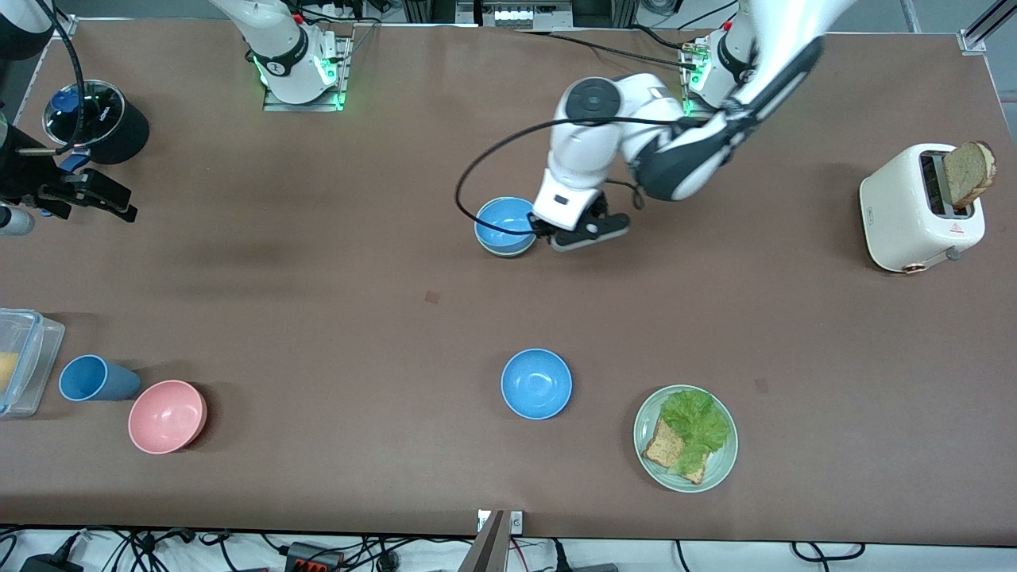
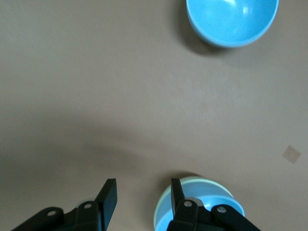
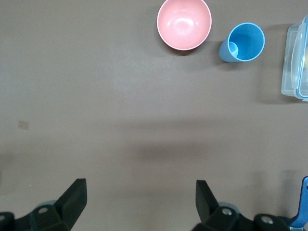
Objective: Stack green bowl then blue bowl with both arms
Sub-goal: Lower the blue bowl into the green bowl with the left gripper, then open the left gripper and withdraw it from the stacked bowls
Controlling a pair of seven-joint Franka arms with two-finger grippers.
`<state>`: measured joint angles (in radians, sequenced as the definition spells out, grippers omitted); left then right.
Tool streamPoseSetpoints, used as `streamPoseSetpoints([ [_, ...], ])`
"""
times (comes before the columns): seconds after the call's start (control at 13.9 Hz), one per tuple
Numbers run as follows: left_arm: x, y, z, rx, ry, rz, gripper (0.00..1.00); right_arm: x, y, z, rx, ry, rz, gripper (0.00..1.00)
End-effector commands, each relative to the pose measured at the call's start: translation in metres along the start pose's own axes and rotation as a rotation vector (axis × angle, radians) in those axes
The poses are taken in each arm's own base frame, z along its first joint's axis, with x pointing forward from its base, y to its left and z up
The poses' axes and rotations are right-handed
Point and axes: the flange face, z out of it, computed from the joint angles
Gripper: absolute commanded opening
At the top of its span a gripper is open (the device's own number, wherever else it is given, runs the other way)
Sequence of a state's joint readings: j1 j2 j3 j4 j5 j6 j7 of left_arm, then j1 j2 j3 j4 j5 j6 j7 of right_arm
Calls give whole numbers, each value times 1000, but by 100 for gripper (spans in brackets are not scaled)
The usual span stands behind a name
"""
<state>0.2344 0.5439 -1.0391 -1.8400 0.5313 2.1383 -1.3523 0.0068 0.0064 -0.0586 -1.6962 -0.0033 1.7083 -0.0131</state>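
Observation:
A blue bowl [image 1: 504, 221] sits nested in the green bowl [image 1: 508, 253] mid-table; only the green bowl's rim shows. My left gripper [image 1: 556, 232] is well above the table beside this stack, toward the left arm's end, open and empty. In the left wrist view my left gripper [image 2: 143, 192] has bare table between its fingers, and one finger [image 2: 177, 192] is above the green bowl's rim [image 2: 207, 181] with the blue bowl [image 2: 211, 199] inside it. A second blue bowl [image 1: 536, 383] stands alone nearer the front camera; it also shows in the left wrist view [image 2: 232, 21]. My right gripper [image 1: 99, 197] waits open over the right arm's end [image 3: 141, 192].
A pink bowl [image 1: 167, 415], a blue cup [image 1: 91, 378] and a clear container [image 1: 20, 361] stand at the right arm's end. A green plate with bread and lettuce [image 1: 719, 465] lies near the front edge. A white toaster [image 1: 906, 210] stands at the left arm's end.

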Motion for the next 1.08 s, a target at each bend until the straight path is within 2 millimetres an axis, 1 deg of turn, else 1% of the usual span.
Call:
streamPoseSetpoints([
  [0.0, 29, -6, -33, -1, -34, 54, 53, -4, 4, 0, -10, -4, -6, 100],
  [0.14, 47, -9, -55, 26, -31, 74, 55, -5, 9, 0, -7, -4, 3, 100],
  [0.22, 65, -20, -63, 31, -30, 86, 59, -5, 7, -1, -5, -4, -1, 100],
  [0.29, 87, -36, -67, 20, -45, 110, 66, -5, 7, -1, -4, -3, -1, 100],
  [0.36, 106, -52, -72, -5, -72, 136, 65, -4, 1, -1, -4, -3, -12, 100],
  [0.43, 130, -73, -80, -37, -86, 177, 66, -5, 0, -2, -4, -1, -13, 100],
  [0.5, 147, -92, -84, -61, -106, 232, 69, -5, 0, -4, -4, -1, -13, 100],
  [0.65, 166, -128, -103, -67, -129, 309, 77, -7, -2, -5, -4, -4, -18, 100],
  [0.72, 177, -151, -111, -30, -127, 346, 77, -9, -2, -5, -4, -18, -18, 100],
  [0.79, 182, -173, -122, -4, -125, 376, 86, -9, -2, -5, -3, -20, -18, 100],
  [0.86, 193, -197, -129, -12, -124, 390, 100, -9, -2, -5, -3, -20, -18, 100],
  [0.93, 202, -222, -136, -19, -126, 419, 100, -9, -3, -4, -4, -18, -19, 100],
  [1.01, 204, -240, -142, -6, -115, 461, 100, -8, -3, -3, -5, -18, -21, 100],
])
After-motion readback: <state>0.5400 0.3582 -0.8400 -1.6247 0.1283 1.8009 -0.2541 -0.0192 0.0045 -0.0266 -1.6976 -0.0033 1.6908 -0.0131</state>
